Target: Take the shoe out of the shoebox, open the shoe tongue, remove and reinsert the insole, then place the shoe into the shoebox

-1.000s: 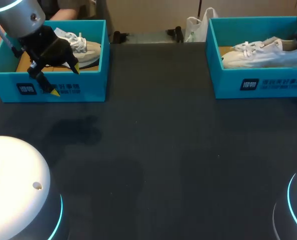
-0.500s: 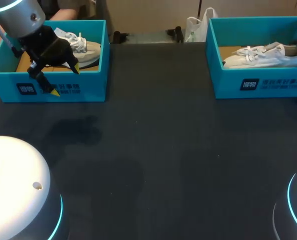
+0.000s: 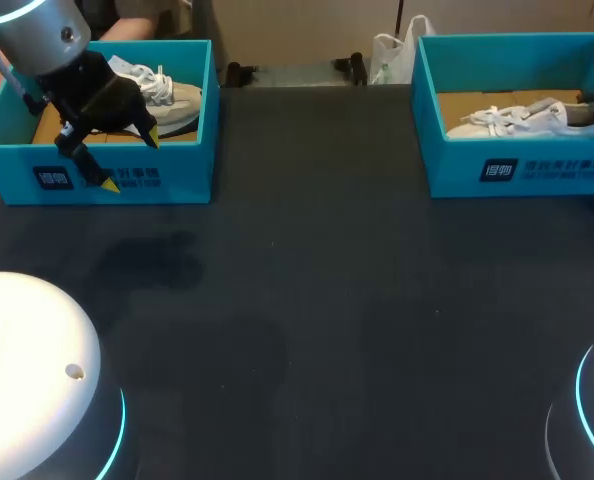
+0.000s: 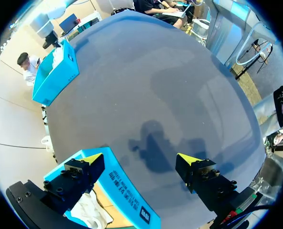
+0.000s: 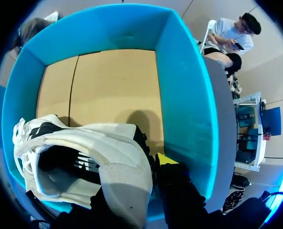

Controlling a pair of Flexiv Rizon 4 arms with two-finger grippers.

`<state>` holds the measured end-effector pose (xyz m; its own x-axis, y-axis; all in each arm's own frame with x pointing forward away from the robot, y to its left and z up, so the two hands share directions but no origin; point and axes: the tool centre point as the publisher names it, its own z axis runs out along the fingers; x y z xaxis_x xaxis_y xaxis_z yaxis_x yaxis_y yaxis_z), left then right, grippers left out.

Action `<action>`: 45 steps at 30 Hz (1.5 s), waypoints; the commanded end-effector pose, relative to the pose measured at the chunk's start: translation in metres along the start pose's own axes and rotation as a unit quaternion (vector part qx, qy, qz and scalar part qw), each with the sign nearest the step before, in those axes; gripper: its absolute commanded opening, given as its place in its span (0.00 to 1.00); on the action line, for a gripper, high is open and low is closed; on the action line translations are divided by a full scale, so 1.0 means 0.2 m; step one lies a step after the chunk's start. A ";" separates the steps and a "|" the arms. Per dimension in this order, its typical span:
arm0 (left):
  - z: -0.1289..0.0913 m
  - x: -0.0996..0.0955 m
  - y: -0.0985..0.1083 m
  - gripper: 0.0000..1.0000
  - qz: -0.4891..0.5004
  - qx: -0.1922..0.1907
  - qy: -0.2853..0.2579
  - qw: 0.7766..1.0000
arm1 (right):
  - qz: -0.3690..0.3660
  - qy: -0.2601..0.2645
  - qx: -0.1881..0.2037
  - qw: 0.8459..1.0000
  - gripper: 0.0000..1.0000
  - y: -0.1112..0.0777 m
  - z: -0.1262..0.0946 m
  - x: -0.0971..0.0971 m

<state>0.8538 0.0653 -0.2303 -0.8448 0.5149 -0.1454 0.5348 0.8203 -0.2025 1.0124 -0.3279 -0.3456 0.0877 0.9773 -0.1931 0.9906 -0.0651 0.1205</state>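
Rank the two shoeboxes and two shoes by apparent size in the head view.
1. left shoebox and right shoebox: alike; the right one runs off the frame.
2. right shoe.
3. left shoe, partly hidden behind my left arm.

The head camera sits high behind the robot, looking down on the tabletop (image 3: pixel 307 300), with the left box (image 3: pixel 127 178) and right box (image 3: pixel 517 170) at its far side. The left wrist camera hangs over the left box and looks across to the right box, far away. The right wrist camera looks down into that box from very close. All three see it.
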 end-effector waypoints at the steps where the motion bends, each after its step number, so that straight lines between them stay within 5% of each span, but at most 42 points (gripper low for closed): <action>1: 0.00 0.01 0.00 1.00 0.000 -0.001 0.000 1.000 | 0.005 0.002 0.003 1.000 0.00 -0.01 0.07 0.05; 21: 0.00 0.01 0.00 1.00 0.000 -0.001 0.000 1.000 | 0.030 -0.009 0.008 0.999 0.00 0.01 0.19 0.05; 27: 0.00 0.01 0.00 1.00 0.000 -0.001 0.000 1.000 | 0.048 0.028 0.016 0.998 0.00 0.01 0.16 0.00; 45: 0.00 0.01 0.00 1.00 0.000 -0.001 0.000 1.000 | 0.039 -0.022 0.021 0.999 0.00 0.00 0.24 0.03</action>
<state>0.8538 0.0654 -0.2303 -0.8448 0.5149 -0.1454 0.5348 0.8203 -0.2025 1.0175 -0.3376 -0.3881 0.1694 0.9605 -0.2207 0.9836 -0.1506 0.0996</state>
